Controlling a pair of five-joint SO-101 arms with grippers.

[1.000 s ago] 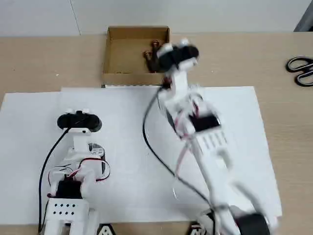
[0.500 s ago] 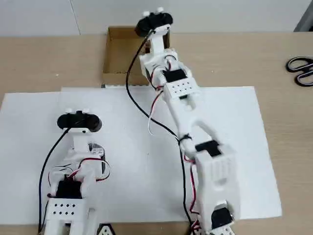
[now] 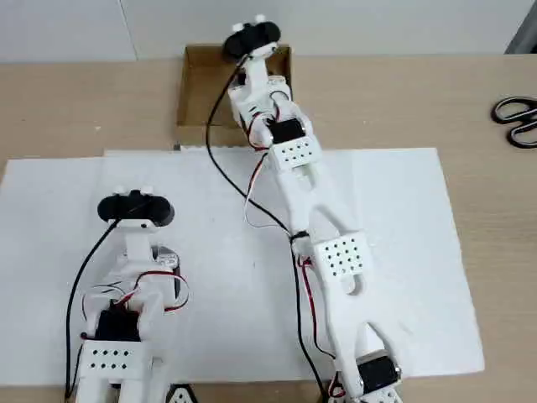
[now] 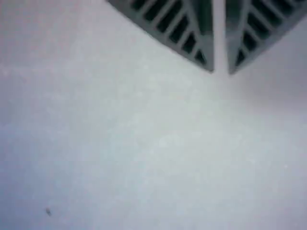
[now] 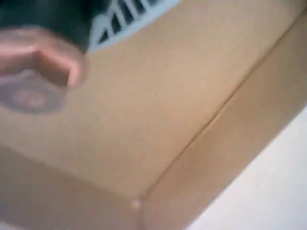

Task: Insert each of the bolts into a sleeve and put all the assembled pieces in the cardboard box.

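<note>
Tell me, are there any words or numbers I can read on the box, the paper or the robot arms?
None can be read.
The cardboard box is plain.
The white paper is blank.
No letters or numbers can be made out on the left arm or the right arm.
The scissors are too small to show any print.

tan cardboard box point(image 3: 200, 84), white paper sheet point(image 3: 403, 218), seemingly coppery bolt point(image 5: 36, 64) (blurred)

The left arm point(image 3: 134, 252) and the right arm point(image 3: 323, 201) are white with black motors, black cables and red wires; the left gripper point(image 4: 220, 70) is grey and ribbed.
</note>
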